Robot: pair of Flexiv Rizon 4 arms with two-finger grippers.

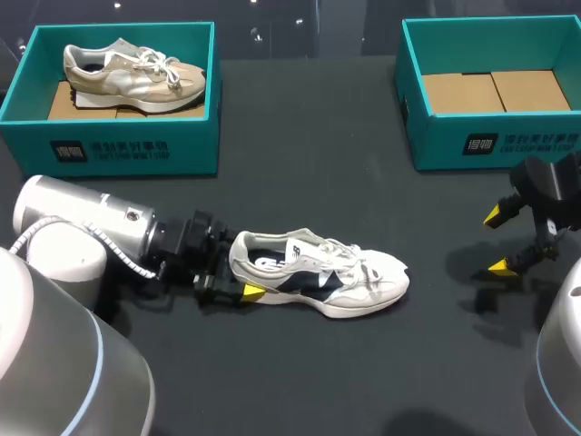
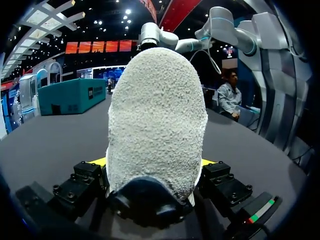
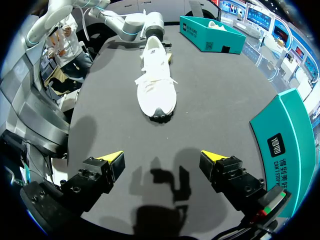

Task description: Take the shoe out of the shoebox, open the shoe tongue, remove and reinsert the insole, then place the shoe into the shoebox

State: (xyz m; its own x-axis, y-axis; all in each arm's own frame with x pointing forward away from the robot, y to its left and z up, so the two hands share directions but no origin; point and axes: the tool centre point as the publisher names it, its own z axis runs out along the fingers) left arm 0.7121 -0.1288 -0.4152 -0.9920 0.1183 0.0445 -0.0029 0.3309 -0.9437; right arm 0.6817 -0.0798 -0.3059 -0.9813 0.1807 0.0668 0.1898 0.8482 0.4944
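Shoe (image 1: 318, 277), white with navy panels, rests on its sole on the dark desk (image 1: 300, 191) at the lower middle of the head view, heel to the frame's left and toe to the right. The left arm (image 1: 91, 227) enters from the lower left, and the left jaws sit at the heel with one yellow fingertip (image 1: 252, 292) showing beside the sole. The right jaws stand wide at the right edge, well apart from the toe. An empty shoebox (image 1: 490, 141) occupies the upper right. A second shoebox (image 1: 118, 150) at the upper left holds a beige shoe (image 1: 132, 73). In the left wrist view the heel (image 2: 157, 125) fills the gap between the fingers, with a yellow tip pressed against each side, so the left jaws hold the shoe by the heel. In the right wrist view the right jaws are spread wide with nothing between them, and the shoe lies ahead of them, toe nearest. The step in hand appears to be opening the tongue (image 1: 313, 250). To do it well, keep the heel clamped and level. Bring the right jaws in over the toe along the shoe's long axis and narrow them before reaching the laces. Pinch the tongue's free edge only and draw it toward the toe without lifting the sole.
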